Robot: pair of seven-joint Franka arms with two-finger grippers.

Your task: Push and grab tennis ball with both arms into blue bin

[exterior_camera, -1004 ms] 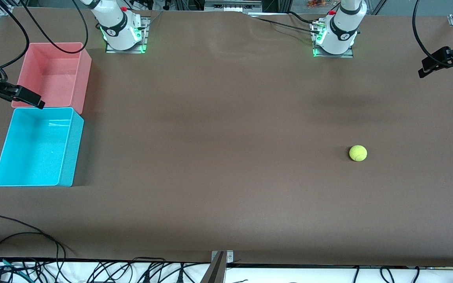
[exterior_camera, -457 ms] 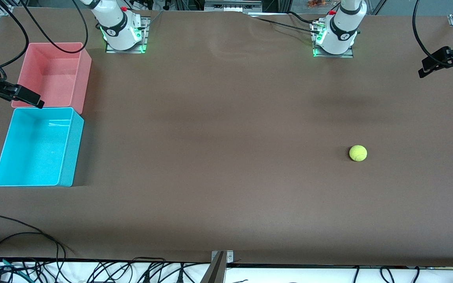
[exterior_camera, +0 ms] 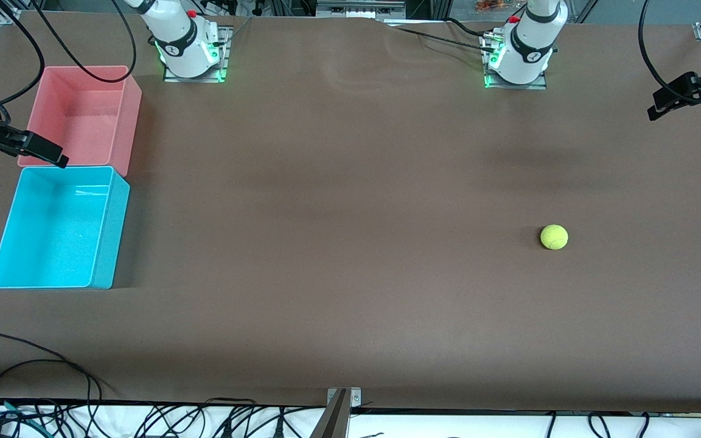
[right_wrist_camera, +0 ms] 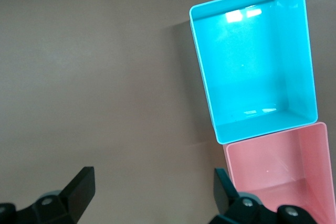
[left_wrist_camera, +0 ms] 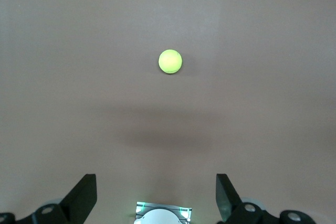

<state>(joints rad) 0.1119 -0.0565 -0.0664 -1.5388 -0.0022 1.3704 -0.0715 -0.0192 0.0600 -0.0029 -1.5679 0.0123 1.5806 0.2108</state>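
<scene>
Ball (exterior_camera: 554,236) sits on bare table (exterior_camera: 338,243) toward the left arm's end, well apart from blue bin (exterior_camera: 52,228). Left gripper (left_wrist_camera: 156,195) high over the table, jaws apart; right gripper (right_wrist_camera: 152,192) likewise beside the bin. Left should descend low, push gently binward.

The wide table (exterior_camera: 350,243), covered in matte brown, carries three loose things. A small fuzzy yellow-green tennis ball (exterior_camera: 554,236) rests alone toward the left arm's end. At the right arm's end, a light cyan-blue rectangular plastic bin (exterior_camera: 98,243) touches a pink plastic tub (exterior_camera: 128,121).
</scene>
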